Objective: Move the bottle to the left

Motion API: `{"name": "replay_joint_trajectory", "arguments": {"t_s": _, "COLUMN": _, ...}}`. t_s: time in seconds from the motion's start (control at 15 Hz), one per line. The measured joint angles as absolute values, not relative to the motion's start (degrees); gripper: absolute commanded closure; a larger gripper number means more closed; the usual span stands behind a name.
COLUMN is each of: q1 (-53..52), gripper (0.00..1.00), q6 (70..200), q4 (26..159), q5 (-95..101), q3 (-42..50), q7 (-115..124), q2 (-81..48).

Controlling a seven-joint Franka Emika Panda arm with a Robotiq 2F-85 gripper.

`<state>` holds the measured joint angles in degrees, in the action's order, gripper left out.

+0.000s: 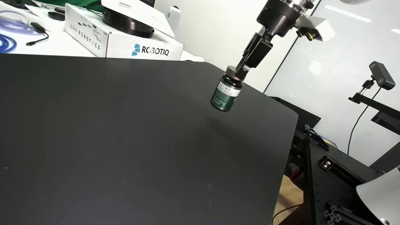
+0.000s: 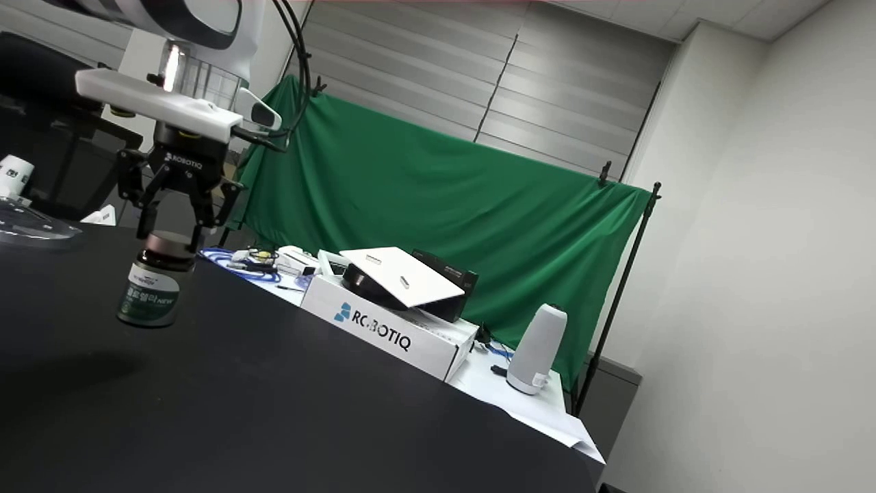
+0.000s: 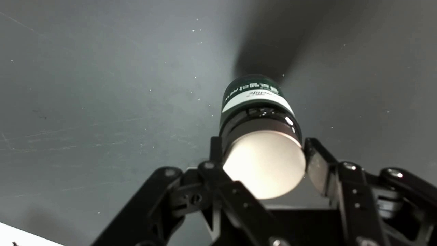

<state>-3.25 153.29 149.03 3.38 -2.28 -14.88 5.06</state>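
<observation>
Above the black tabletop [image 1: 118, 140], right of centre in an exterior view, the green-labelled bottle [image 1: 227, 90] was held only by its cap [image 3: 268, 165], pinched between the fingers [image 3: 318, 171] of the Robotiq gripper [image 2: 171, 238], and could be dropped if grip slipped, or toppled if released too high.

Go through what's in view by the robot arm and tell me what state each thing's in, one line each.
Bottle, held up over the dark table, not touching it
Cap, on the bottle
Claw, shut on the cap
White panel, lying tilted over the black round object
White box, things stacked on top, lid state unclear
Green cloth, hung up and spread out
Blue cable, coiled
</observation>
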Motion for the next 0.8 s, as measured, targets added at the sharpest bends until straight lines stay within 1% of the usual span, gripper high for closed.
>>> {"name": "replay_joint_trajectory", "arguments": {"t_s": 0.13, "q1": -3.3, "gripper": 0.64, "q6": 153.3, "q4": 148.5, "q5": 3.4, "q3": -2.3, "q7": -15.8, "q2": 4.2}}
{"name": "replay_joint_trajectory", "arguments": {"t_s": 0.27, "q1": -3.4, "gripper": 0.64, "q6": 153.3, "q4": 145.2, "q5": 3.2, "q3": -2.4, "q7": -17.2, "q2": 0.9}}
{"name": "replay_joint_trajectory", "arguments": {"t_s": 0.6, "q1": -3.6, "gripper": 0.64, "q6": 152.9, "q4": 129.0, "q5": 3.6, "q3": -4.2, "q7": -18.0, "q2": -13.5}}
{"name": "replay_joint_trajectory", "arguments": {"t_s": 0.8, "q1": -4.4, "gripper": 0.64, "q6": 150.3, "q4": 119.1, "q5": 4.7, "q3": -5.8, "q7": -18.1, "q2": -19.9}}
